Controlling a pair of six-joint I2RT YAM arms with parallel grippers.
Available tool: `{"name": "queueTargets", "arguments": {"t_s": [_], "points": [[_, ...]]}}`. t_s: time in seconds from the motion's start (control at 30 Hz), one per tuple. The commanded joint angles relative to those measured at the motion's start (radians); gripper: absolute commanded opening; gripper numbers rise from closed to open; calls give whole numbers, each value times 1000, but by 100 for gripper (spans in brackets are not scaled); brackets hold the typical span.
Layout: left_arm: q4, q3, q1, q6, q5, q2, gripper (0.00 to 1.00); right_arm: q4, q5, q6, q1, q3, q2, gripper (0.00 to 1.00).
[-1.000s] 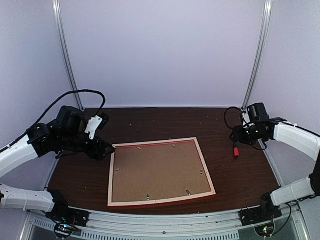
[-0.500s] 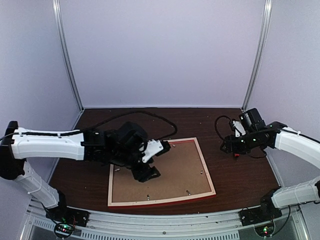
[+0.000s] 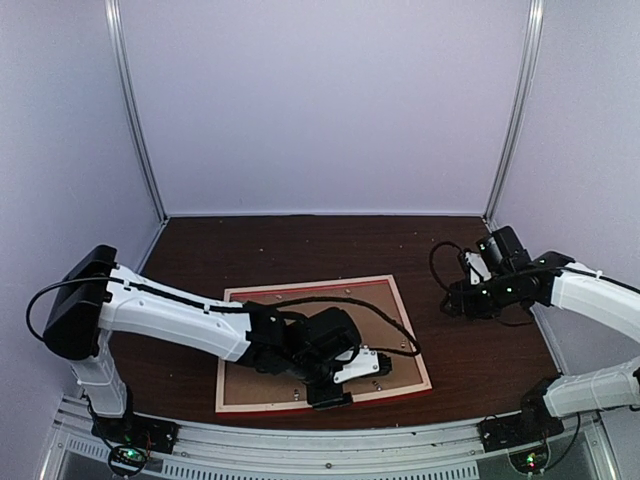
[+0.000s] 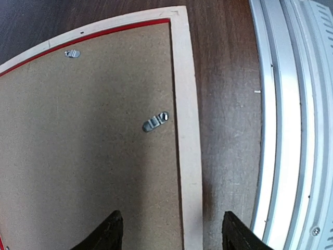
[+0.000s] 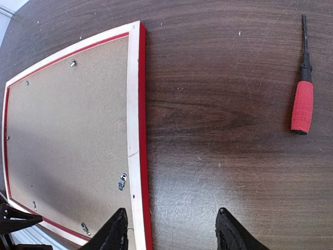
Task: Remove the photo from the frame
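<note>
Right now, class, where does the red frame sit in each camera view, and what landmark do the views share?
Top external: the frame lies back-up near the middle of the table.
Left wrist: the frame fills the left and middle.
Right wrist: the frame occupies the left half.
Shared landmark: the brown backing board inside its pale rim.

My left arm (image 3: 180, 320) lies across the near half of the frame (image 3: 410, 335), with its gripper over the near rim, so I can come down there. Small metal clips (image 4: 155, 122) sit on the backing board (image 4: 78, 146) just inside the rim, and only a narrow strip of table separates the near rim from the rail (image 4: 281, 130). Right of the frame, the table is open up to the screwdriver (image 5: 303, 107).
</note>
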Motion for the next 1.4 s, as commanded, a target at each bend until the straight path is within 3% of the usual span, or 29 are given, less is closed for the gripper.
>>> {"name": "queueTargets", "arguments": {"t_s": [0.0,0.63,0.8,1.17,1.37], "points": [[69,-4,-49,79,-82,44,65,27,2,21,24,-17,-3,56],[43,10,-124,96,-272,171,50,38,18,33,59,-16,12,55],[18,17,-123,56,-272,198,40,33,20,34,60,-14,11,55],[-83,83,-75,-18,-147,253,43,15,25,34,65,-9,-2,54],[-112,87,-66,-17,-118,265,25,8,32,34,66,-12,-10,54]]}}
